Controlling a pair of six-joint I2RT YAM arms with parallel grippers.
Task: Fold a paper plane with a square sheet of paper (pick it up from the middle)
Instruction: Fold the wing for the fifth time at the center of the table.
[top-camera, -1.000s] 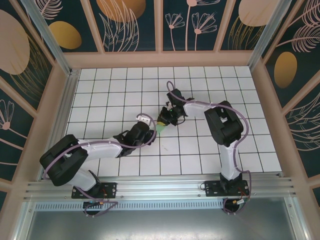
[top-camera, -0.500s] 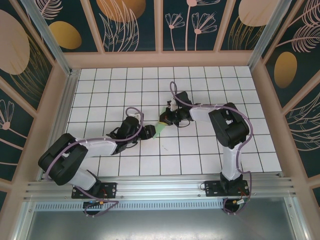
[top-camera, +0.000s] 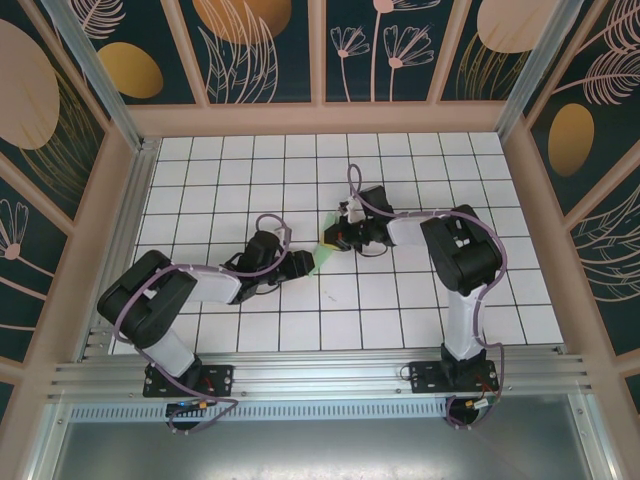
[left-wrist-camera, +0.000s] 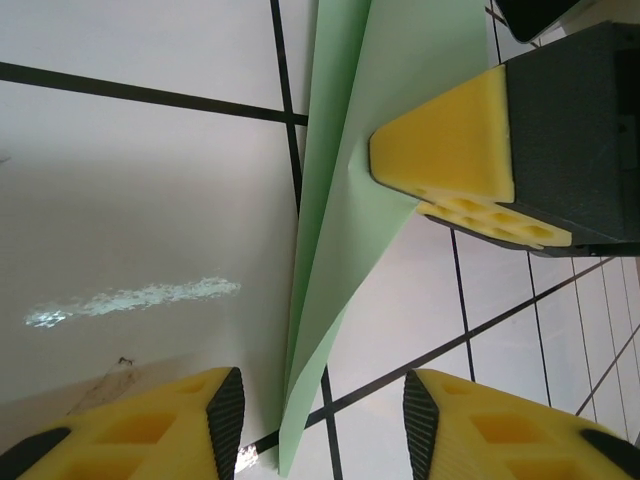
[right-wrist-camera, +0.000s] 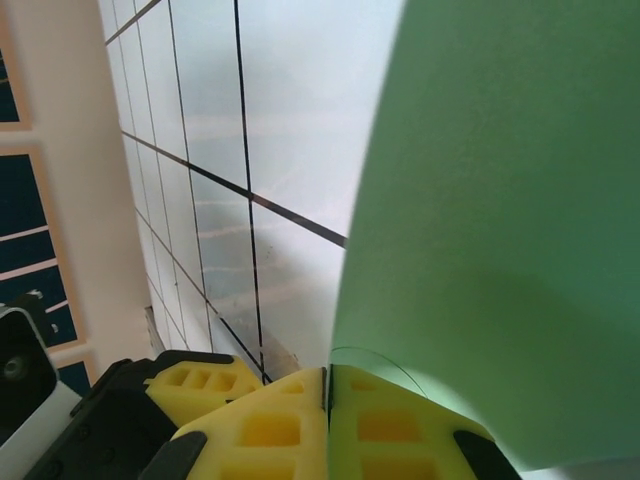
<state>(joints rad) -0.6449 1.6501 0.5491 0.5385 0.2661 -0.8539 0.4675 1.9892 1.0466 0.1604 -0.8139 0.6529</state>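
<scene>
item: paper plane (left-wrist-camera: 345, 230), pale green, part-folded, narrow and pointed. it is sitting over the middle of the table (top-camera: 200, 180), well away from all four edges. as far as i can judge it is being held up between the two grippers, not lying flat.

risk, first: the left gripper (left-wrist-camera: 322, 415) is half open and closing, with its yellow pads (left-wrist-camera: 170, 420) on either side of the slim tip and neither one touching it. if the jaws are closing off-centre, one pad is likely pushing the tip sideways before the other meets it, bending the point or adding a stray crease.

risk, second: the right gripper (right-wrist-camera: 326, 420) is pinching the paper tight at a single spot. any pull from the left against that pinch is risking a tear, or the thin paper sliding out and dropping to the tiles.

risk, third: the two sets of fingers are working very near each other, so a small misjudged move is risking a knock between them.

pose, left arm (top-camera: 200, 285): lying low, reaching from the near edge on the left towards the middle, with its fingers pointing along the paper.

pose, right arm (top-camera: 455, 250): rising from the near edge on the right, elbow bent, forearm reaching left to the middle and facing the left gripper.
</scene>
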